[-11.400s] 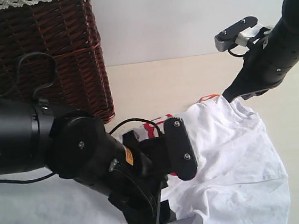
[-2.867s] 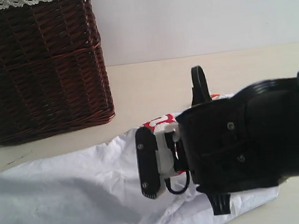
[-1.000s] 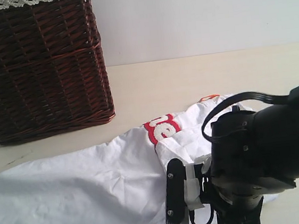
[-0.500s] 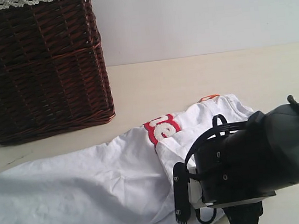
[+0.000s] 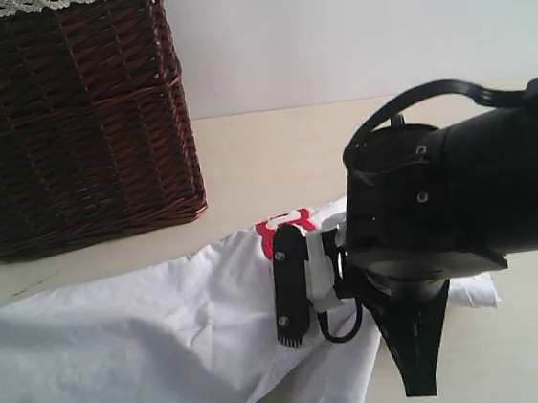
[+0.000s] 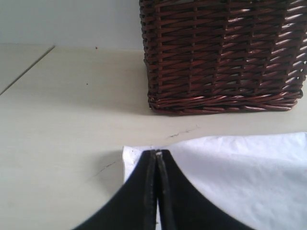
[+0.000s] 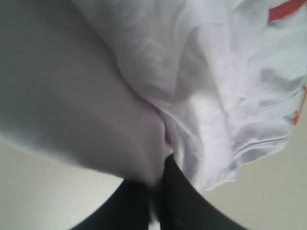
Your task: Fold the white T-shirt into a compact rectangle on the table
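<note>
The white T-shirt [image 5: 139, 340] lies stretched out across the table [image 5: 274, 153], with a bit of its red lettering [image 5: 286, 223] showing beside the right arm [image 5: 452, 201]. That arm hides the shirt's right part. In the right wrist view my right gripper [image 7: 154, 184] is shut on a bunch of the T-shirt [image 7: 201, 96], which hangs over the fingers above the table [image 7: 268, 201]; an orange tag [image 7: 300, 105] shows at the edge. My left gripper [image 6: 157, 153] is shut but empty, above the left end of the T-shirt [image 6: 249, 172].
A dark brown wicker basket [image 5: 68, 117] stands at the back left, close behind the shirt; the left wrist view shows the basket [image 6: 220, 52] a short way beyond the shirt's corner. A pale wall runs behind the table.
The right arm has risen and moved back from the front edge, drawing the shirt's right side up with it. The collar end and most of the lettering are now hidden behind the arm.
</note>
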You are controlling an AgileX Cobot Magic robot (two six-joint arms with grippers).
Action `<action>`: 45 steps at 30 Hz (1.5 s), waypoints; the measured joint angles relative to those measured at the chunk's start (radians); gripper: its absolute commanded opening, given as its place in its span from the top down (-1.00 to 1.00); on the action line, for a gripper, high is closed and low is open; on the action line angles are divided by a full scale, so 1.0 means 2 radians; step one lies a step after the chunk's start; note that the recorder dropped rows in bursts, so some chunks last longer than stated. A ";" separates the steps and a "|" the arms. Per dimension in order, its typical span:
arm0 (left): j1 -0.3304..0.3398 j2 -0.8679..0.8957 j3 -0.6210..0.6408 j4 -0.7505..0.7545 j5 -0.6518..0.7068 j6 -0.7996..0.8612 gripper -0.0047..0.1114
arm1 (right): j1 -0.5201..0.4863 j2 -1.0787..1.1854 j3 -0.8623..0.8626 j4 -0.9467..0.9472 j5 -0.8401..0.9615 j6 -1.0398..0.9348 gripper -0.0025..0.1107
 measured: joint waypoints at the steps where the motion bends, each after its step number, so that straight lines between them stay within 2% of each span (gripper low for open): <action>1: 0.000 0.000 0.000 0.000 0.000 0.000 0.92 | 0.000 -0.001 -0.007 -0.001 0.001 -0.002 0.80; 6: 0.000 0.000 0.000 0.000 0.000 0.000 0.92 | 0.000 -0.002 -0.044 -0.058 0.001 0.018 0.26; 8: 0.000 0.000 0.000 0.000 0.000 0.000 0.92 | -0.005 -0.002 -0.046 -0.138 0.002 0.095 0.23; 12: 0.000 0.000 0.000 0.000 0.000 0.000 0.92 | -0.061 -0.001 -0.047 -0.172 -0.022 0.195 0.23; 13: 0.000 0.000 0.000 0.000 0.000 0.000 0.92 | -0.077 -0.001 -0.047 -0.145 -0.027 0.197 0.23; 15: 0.000 0.000 0.000 0.000 0.000 0.000 0.92 | -0.103 -0.002 -0.047 -0.008 -0.027 0.110 0.23; 17: 0.000 0.000 0.000 0.000 0.000 0.000 0.92 | -0.106 -0.022 -0.047 0.227 0.006 -0.059 0.23; 19: 0.000 0.000 0.000 0.000 0.000 0.000 0.92 | -0.105 -0.032 -0.040 0.342 0.043 -0.147 0.23; 20: 0.000 0.000 0.000 0.000 0.000 0.000 0.92 | -0.100 -0.034 -0.032 0.357 0.045 -0.163 0.23; 22: 0.000 0.000 0.000 0.000 0.000 0.000 0.92 | -0.076 -0.030 0.003 0.340 0.026 -0.168 0.21; 26: 0.000 0.000 0.000 0.000 0.000 0.000 0.92 | -0.047 0.007 0.036 0.208 -0.026 -0.062 0.18; 34: 0.000 0.000 0.000 0.000 0.000 0.000 0.92 | -0.044 0.061 0.037 0.185 -0.042 -0.027 0.18; 37: 0.000 0.000 0.000 0.000 0.000 0.000 0.92 | -0.042 0.070 0.037 0.187 -0.040 -0.027 0.27; 39: 0.000 0.000 0.000 0.000 0.000 0.000 0.92 | -0.042 0.072 0.037 0.187 -0.040 -0.027 0.48; 41: 0.000 0.000 0.000 0.000 0.000 0.000 0.92 | -0.042 0.073 0.037 0.186 -0.037 -0.027 0.84; 42: 0.000 0.000 0.000 0.000 0.000 0.000 0.92 | -0.042 0.074 0.037 0.186 -0.033 -0.029 0.95; 45: 0.000 0.000 0.000 0.000 0.000 0.000 0.92 | -0.042 0.073 0.024 0.186 -0.011 -0.048 0.96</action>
